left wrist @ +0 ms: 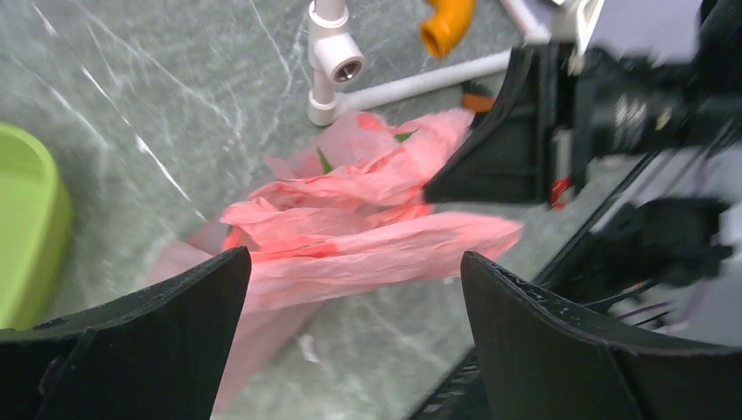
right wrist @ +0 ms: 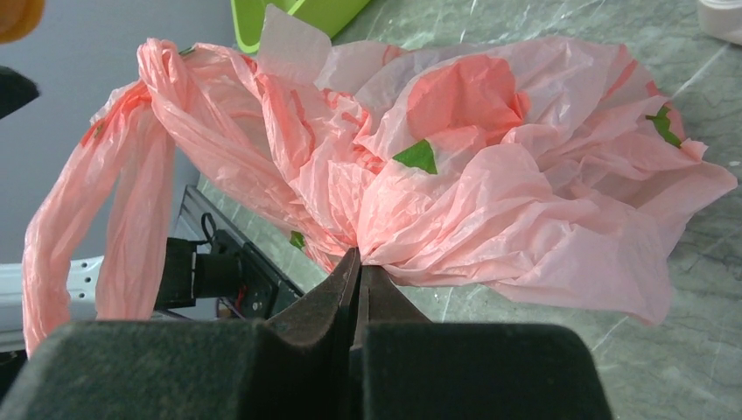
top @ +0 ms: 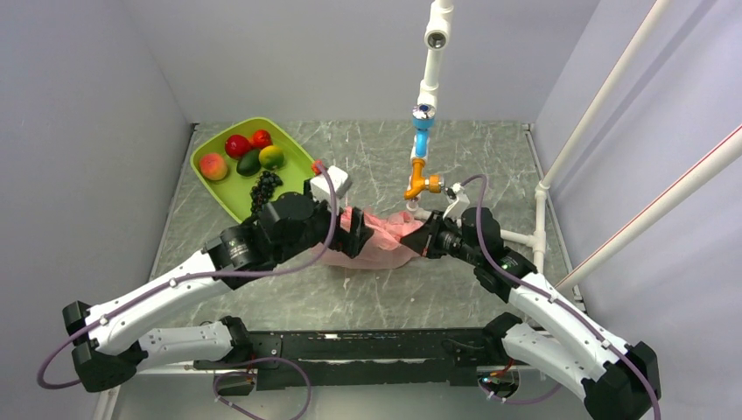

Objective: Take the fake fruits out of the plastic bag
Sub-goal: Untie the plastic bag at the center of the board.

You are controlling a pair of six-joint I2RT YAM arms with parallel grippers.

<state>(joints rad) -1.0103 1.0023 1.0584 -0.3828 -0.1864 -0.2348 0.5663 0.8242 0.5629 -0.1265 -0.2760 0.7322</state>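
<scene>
Early days imo. On the left the green tray (top: 226, 194) holds the fake fruits. The left gripper (left wrist: 354, 258) hovers wide open and empty just short of the plastic bag (right wrist: 490, 201), crumpled mid-table. The right gripper (right wrist: 359, 267) pinches a fold of it tight. No fake fruits showing outside the tray, so presumably they're all in there.

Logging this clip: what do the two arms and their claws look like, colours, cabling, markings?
Both the left arm and right arm have white link shells, black joint housings and black bases. A purple cable runs along each. The left claw has broad, matte black, wedge-shaped fingers; the right claw is built the same, black and tapering. I can read no markings.
</scene>
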